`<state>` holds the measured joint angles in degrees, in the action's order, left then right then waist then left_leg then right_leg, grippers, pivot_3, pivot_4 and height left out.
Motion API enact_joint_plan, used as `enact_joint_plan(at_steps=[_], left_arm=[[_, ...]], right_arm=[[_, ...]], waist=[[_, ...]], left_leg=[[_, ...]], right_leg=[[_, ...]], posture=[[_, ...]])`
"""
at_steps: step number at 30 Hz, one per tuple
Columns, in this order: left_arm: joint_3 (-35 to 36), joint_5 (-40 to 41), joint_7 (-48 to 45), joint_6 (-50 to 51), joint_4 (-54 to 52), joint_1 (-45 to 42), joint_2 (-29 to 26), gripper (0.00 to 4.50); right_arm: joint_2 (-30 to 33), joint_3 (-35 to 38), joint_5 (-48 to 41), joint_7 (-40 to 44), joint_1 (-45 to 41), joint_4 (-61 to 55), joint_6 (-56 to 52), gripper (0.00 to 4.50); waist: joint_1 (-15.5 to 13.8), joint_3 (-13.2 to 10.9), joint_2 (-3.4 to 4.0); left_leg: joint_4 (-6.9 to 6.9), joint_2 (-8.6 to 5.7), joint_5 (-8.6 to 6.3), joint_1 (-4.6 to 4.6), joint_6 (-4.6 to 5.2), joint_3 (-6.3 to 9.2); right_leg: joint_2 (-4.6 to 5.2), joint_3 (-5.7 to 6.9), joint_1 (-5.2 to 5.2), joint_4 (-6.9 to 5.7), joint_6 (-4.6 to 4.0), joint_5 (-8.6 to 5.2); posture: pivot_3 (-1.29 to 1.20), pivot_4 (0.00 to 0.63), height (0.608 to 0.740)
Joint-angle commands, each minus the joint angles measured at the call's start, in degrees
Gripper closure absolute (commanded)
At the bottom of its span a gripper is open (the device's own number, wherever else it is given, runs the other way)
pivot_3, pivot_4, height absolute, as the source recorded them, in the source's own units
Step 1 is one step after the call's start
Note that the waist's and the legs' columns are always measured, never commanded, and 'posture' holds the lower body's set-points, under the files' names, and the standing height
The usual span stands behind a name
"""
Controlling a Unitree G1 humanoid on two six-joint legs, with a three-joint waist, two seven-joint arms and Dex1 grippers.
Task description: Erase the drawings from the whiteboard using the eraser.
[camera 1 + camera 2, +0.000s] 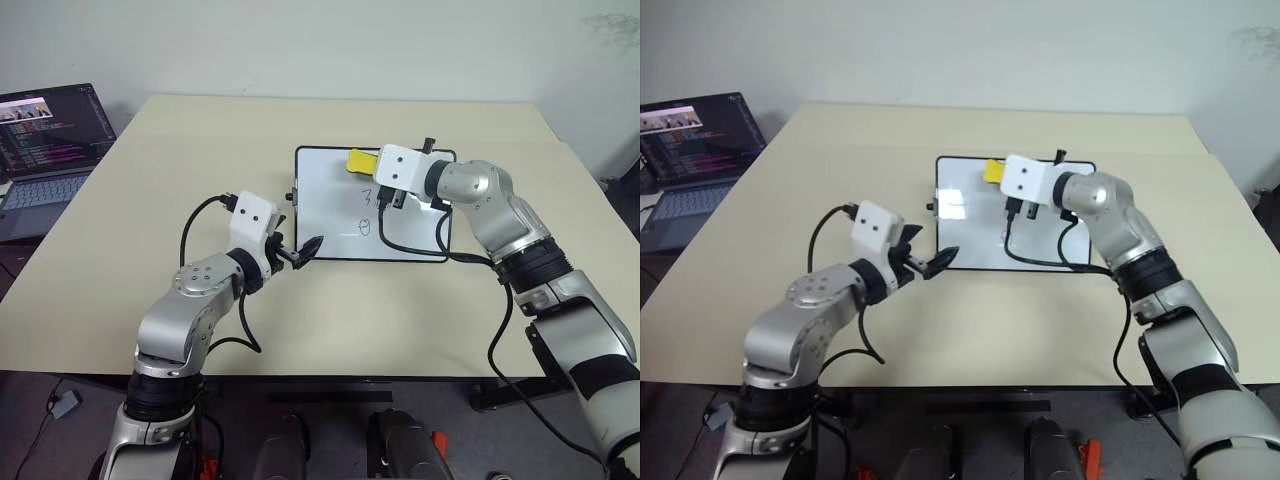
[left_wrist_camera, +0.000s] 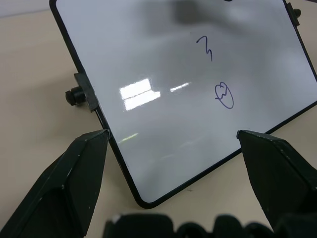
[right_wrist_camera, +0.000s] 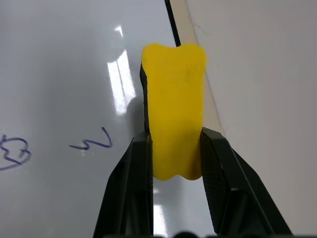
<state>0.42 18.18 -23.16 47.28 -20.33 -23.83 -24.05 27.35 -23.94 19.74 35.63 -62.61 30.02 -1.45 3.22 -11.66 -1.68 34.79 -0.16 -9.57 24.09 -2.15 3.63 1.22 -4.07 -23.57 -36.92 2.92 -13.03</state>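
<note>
On the bench (image 1: pixel 200 160), the whiteboard (image 1: pixel 330 215) lay beneath the right end effector (image 3: pixel 176 148) pinching the eraser (image 3: pixel 176 109); left end effector (image 2: pixel 173 144) spread, drawings (image 2: pixel 218 79) ahead

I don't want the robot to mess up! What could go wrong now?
The glossy white whiteboard with the thin black frame lies loose, with the open left gripper only beside its corner, so wiping might push it. The shut right gripper pinches the yellow block eraser by one end, so it could twist.
</note>
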Motion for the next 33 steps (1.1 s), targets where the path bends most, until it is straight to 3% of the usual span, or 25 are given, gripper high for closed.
enact_joint_plan(at_steps=[1, 18, 33], left_arm=[[1.1, 1.1, -0.2, 0.1, -2.8, -1.5, -0.2, 0.00], [-0.8, 1.3, 0.1, 0.6, -3.2, -2.1, 0.6, 0.00], [-0.7, 1.3, -0.2, 0.4, -3.4, -2.2, 0.3, 0.00]], right_arm=[[-0.5, 0.2, 2.4, -1.3, -2.3, 2.1, 1.9, 3.52], [-2.1, -0.7, 9.4, -4.3, -2.5, 11.4, 4.5, 3.52], [1.5, -3.5, 13.7, 0.8, 4.9, 2.6, 4.1, 3.53]], waist=[[0.0, 0.0, 0.00], [0.1, 0.0, 0.00], [0.0, 0.0, -0.05]], left_leg=[[0.00, 0.00, 0.00, 0.00, 0.00, 0.00], [0.02, -0.02, 0.01, -0.12, 0.00, 0.01], [0.06, -0.03, 0.01, -0.23, -0.01, 0.04]], right_leg=[[0.00, 0.00, 0.00, -0.01, 0.00, 0.00], [0.00, -0.01, 0.10, -0.08, 0.00, 0.01], [0.00, -0.01, 0.24, -0.06, 0.00, 0.01]], posture=[[0.00, 0.150, 0.740], [0.00, 0.150, 0.740], [0.00, 0.150, 0.740]])
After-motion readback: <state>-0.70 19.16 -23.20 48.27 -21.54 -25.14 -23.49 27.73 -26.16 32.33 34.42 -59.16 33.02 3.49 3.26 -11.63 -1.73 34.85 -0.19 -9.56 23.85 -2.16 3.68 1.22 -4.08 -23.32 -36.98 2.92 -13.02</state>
